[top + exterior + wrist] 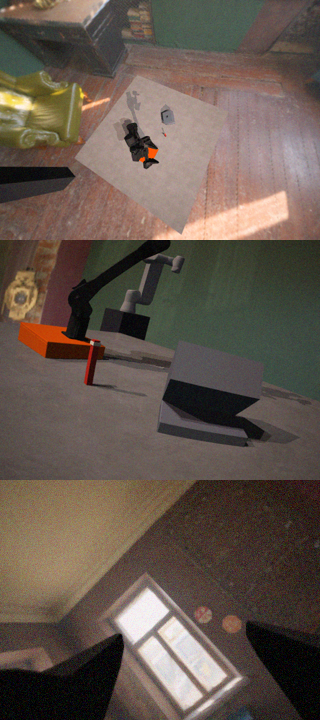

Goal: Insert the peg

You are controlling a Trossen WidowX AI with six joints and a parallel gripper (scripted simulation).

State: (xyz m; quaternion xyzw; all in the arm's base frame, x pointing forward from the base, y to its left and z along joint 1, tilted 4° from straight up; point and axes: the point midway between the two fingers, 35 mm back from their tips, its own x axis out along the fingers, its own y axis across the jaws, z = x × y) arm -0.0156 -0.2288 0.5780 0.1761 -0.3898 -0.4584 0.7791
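A red square peg [165, 134] [90, 365] with a white and grey top end stands upright on the grey table [168, 186] [77, 433]. The grey sloped panel [168, 117] [217, 369] sits a short way beyond it; the exterior view shows only its back, so the hole is hidden there. My black arm [80, 309] rises from an orange base [154, 152] [38, 338]. My gripper [157, 154] [183, 634] is raised high and points up at the room, far from the peg. Its fingers stand wide apart with nothing between them. It is out of the exterior view.
A grey robot arm [149, 283] on a black box [124, 323] stands behind the table. A yellow-green armchair [38, 111] and a dark cabinet [64, 36] stand on the wooden floor off the table's left side.
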